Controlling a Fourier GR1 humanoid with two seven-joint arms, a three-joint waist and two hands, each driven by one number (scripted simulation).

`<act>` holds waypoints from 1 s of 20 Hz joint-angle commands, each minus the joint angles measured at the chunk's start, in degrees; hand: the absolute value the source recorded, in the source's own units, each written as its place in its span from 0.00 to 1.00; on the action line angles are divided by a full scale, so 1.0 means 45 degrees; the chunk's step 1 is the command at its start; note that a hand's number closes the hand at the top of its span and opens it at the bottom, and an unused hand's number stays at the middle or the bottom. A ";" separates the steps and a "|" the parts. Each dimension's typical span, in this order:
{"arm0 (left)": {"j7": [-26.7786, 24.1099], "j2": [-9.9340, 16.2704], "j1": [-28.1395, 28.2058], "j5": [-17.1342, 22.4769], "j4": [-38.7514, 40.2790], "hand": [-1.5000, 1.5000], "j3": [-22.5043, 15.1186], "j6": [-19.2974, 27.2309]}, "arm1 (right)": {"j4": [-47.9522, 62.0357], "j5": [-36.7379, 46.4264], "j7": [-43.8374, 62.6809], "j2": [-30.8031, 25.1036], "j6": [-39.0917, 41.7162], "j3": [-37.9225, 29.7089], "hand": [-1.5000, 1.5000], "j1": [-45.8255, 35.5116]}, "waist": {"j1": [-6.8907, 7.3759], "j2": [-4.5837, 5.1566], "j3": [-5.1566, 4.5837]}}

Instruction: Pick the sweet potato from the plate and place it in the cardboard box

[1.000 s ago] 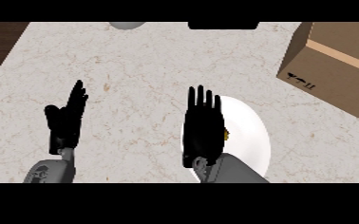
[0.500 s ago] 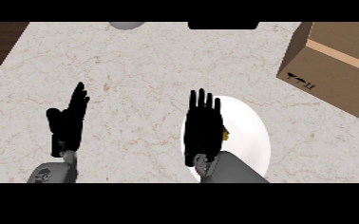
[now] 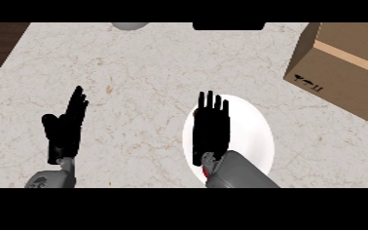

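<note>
Our right hand (image 3: pixel 212 129) has crept slightly further over the white plate (image 3: pixel 251 131) since a second ago, fingers straight and together — the sweet potato is now fully hidden under it, nothing pinched yet. Left hand (image 3: pixel 66 129) rests open at the left. Cardboard box (image 3: pixel 336 66) well apart — grasp comes next

One white plate (image 3: pixel 251 131) under my right hand (image 3: pixel 212 126), one cardboard box (image 3: pixel 334 66) at the right edge, two black hands counting my left hand (image 3: pixel 66 129), one grey round object (image 3: pixel 129 25) at the counter's far edge, one dark object (image 3: pixel 229 26) beside it
</note>
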 commanded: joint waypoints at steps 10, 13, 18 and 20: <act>-0.0356 -0.0646 -0.0509 -0.0628 0.0914 0.50 -0.0006 0.0228 | 0.1627 0.1250 -0.0449 0.0167 -0.1668 0.0656 1.00 -0.0511 | -0.0069 0.0006 -0.0001; 0.0768 -0.0368 -0.0036 -0.0365 -0.0549 0.50 0.0118 0.0027 | 0.0726 0.1222 -0.1689 -0.0582 -0.1554 0.0218 1.00 0.0587 | -0.0091 -0.0016 0.0003; 0.0046 -0.0216 0.0225 -0.0246 0.0010 0.50 0.0421 -0.0040 | -0.3580 -0.2221 -0.4646 -0.4730 -0.0109 -0.1005 1.00 0.3224 | -0.0604 -0.0135 0.0013; -0.0105 0.0184 -0.0182 0.0035 0.0309 0.50 0.0765 -0.0531 | -0.3963 -0.2829 -0.5552 -0.5779 0.0125 -0.1692 1.00 0.3814 | -0.0360 -0.0042 0.0000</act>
